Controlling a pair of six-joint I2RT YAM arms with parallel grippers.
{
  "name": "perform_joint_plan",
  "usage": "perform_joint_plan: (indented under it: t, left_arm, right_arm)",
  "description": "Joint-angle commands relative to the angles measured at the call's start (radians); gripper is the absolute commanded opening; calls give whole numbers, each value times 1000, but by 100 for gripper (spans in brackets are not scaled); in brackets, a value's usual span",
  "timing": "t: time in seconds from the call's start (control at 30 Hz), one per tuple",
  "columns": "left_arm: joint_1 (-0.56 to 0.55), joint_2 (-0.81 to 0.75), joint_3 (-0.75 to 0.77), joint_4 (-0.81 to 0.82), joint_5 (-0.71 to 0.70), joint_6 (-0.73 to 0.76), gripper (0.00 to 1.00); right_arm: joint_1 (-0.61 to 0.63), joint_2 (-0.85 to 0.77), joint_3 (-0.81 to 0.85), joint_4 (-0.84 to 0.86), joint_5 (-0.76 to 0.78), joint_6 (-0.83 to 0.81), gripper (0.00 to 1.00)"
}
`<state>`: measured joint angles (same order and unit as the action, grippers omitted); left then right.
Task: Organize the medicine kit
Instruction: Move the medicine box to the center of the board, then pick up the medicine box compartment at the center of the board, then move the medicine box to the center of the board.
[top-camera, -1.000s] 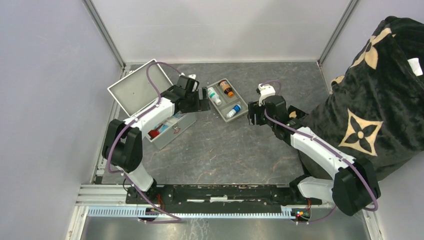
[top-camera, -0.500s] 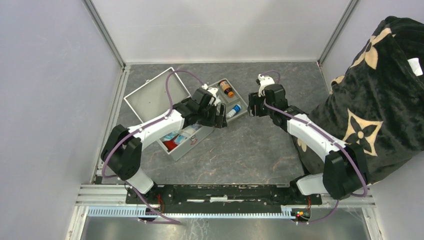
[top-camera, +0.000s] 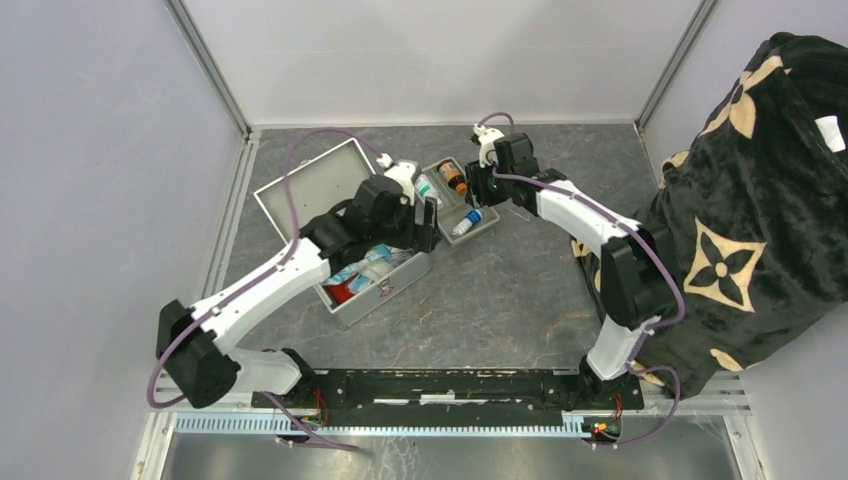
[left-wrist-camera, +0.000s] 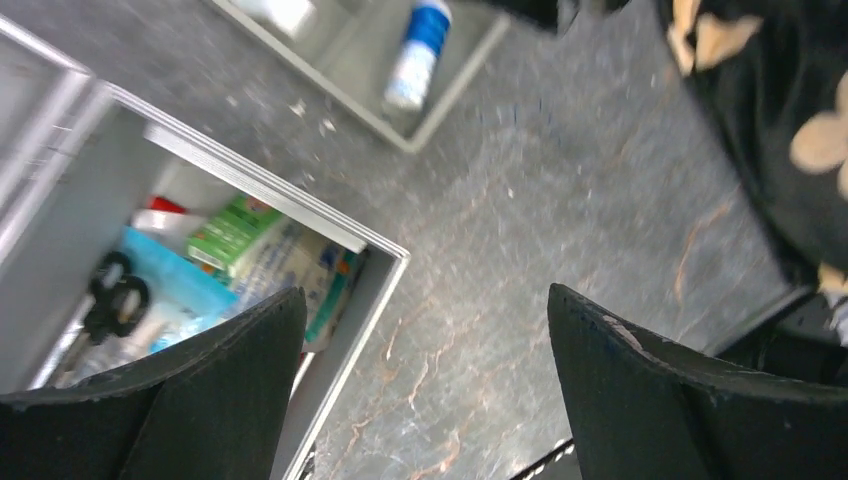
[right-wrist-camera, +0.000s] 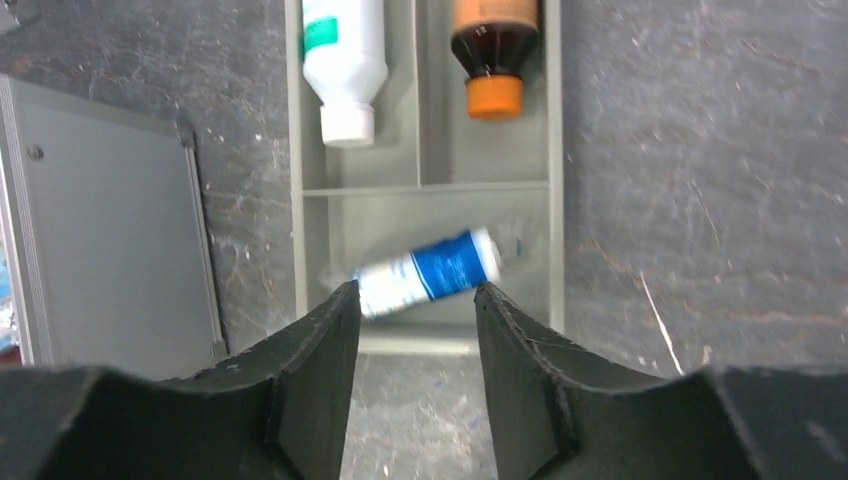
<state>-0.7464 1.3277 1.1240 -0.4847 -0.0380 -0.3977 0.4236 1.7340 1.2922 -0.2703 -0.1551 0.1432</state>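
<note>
Medicine kit (top-camera: 392, 290), lid open toward 11 o'clock, sits left of the table's centre and holds packets and a green box (left-wrist-camera: 232, 232). Left gripper (top-camera: 428, 222), fingers wide apart, hovers over the kit's 2 o'clock corner. A divided tray (right-wrist-camera: 425, 188) lies just beside that corner. Right gripper (right-wrist-camera: 415, 300), fingers apart, hangs above a blue-labelled bottle (right-wrist-camera: 430, 272) in the tray. A white bottle (right-wrist-camera: 345, 60) and a brown bottle (right-wrist-camera: 493, 50) fill the other compartments.

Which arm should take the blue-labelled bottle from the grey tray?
Right. The right gripper hangs over the blue-labelled white bottle in the grey divided tray, jaws open; the left gripper sits by the silver metal case.
</note>
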Motion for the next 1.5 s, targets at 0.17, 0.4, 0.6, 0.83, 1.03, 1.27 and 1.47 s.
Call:
perform_joint_plan:
  t: [0.17, 0.4, 0.6, 0.83, 1.03, 1.27, 1.47]
  left_arm:
    - [236, -173, -16, -179, -231, -291, 93]
    - [366, -317, -58, -324, -330, -363, 91]
    - [388, -340, -77, -421, -357, -392, 91]
    - [391, -367, -102, -452, -383, -408, 91]
    - [393, -365, -136, -441, -415, -413, 92]
    - [401, -345, -176, -410, -412, -411, 93]
    - [412, -326, -203, -385, -417, -402, 94]
  right_arm:
    - [36, 268, 331, -125, -24, -83, 45]
    - [44, 408, 470, -159, -6, -88, 32]
    - [47, 482, 523, -166, -8, -88, 30]
    - [48, 519, 535, -163, 19, -95, 29]
    - [52, 561, 569, -172, 39, -103, 27]
    - [65, 604, 595, -180, 70, -115, 24]
    - [72, 617, 602, -181, 102, -126, 9]
